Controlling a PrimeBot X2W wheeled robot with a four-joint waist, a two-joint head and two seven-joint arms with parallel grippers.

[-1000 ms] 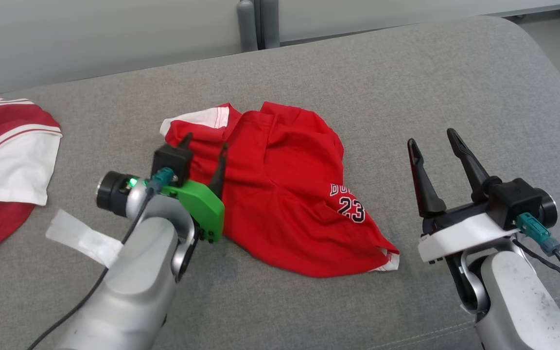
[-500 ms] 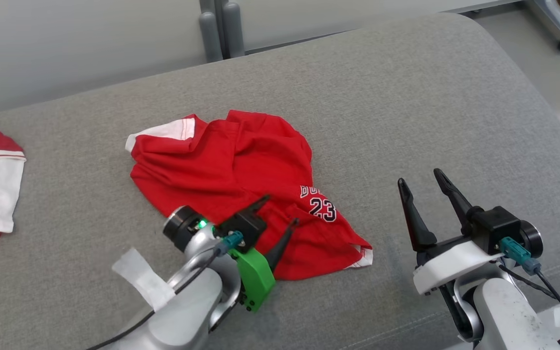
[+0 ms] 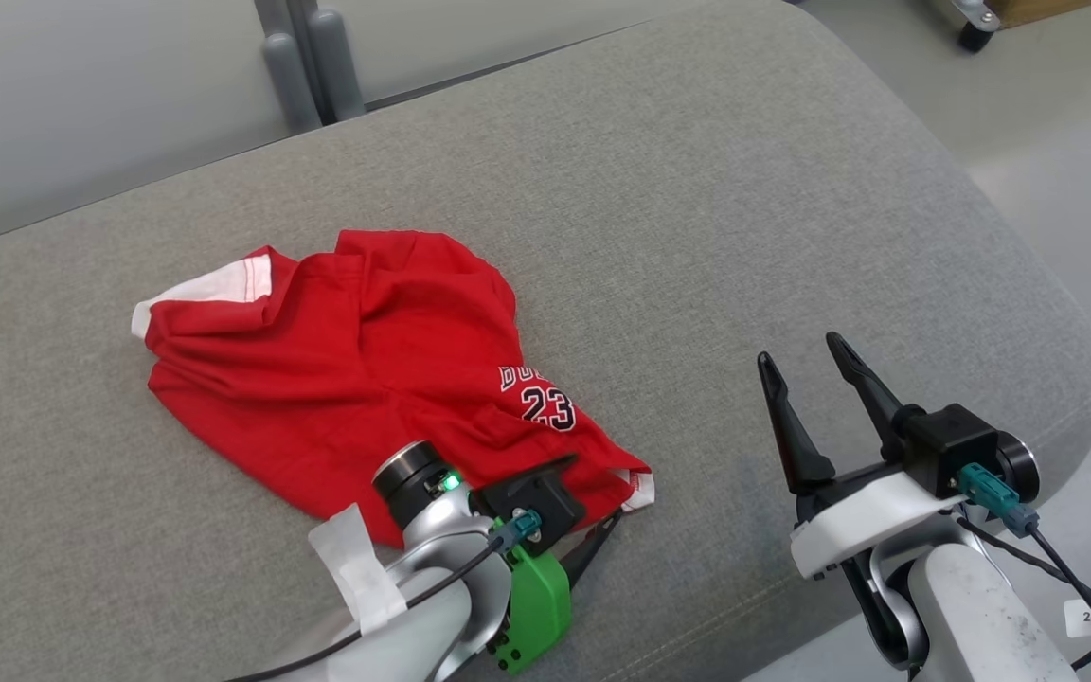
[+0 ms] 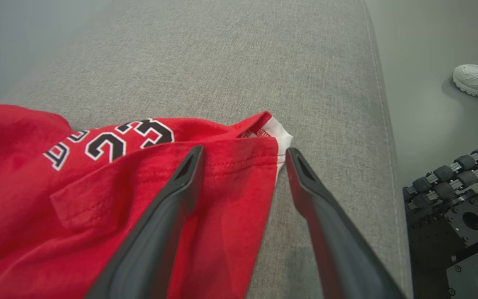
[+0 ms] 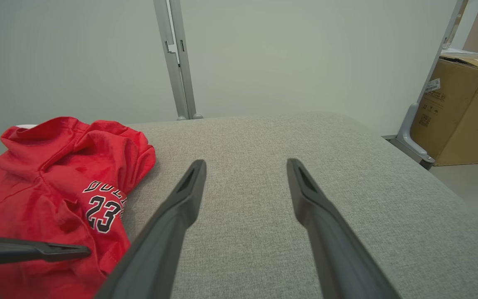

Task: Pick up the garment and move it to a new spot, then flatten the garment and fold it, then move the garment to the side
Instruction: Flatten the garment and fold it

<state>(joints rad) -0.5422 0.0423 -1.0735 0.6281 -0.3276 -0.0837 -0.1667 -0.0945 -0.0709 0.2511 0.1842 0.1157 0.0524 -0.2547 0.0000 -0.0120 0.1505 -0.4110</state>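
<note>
Crumpled red garment (image 3: 356, 379) on the grey cushion (image 3: 697, 237), left gripper (image 4: 244, 153) spread at its near corner.

The garment lies rumpled and partly doubled over, left of centre in the head view. It has white trim at two corners and a black "23" outlined in white under partly hidden lettering. The left gripper's fingers are parted and grasp nothing. One lies over the red cloth, the other over bare cushion just beside the white-edged corner; whether either touches the fabric is hard to tell. The right gripper (image 3: 799, 350) is likewise spread and empty over bare cushion, well apart from the garment. A grey post (image 5: 176, 62) stands beyond the cushion, a cardboard box (image 5: 467, 112) sits off to one side, and a person's white shoe (image 4: 471, 81) is on the floor.
</note>
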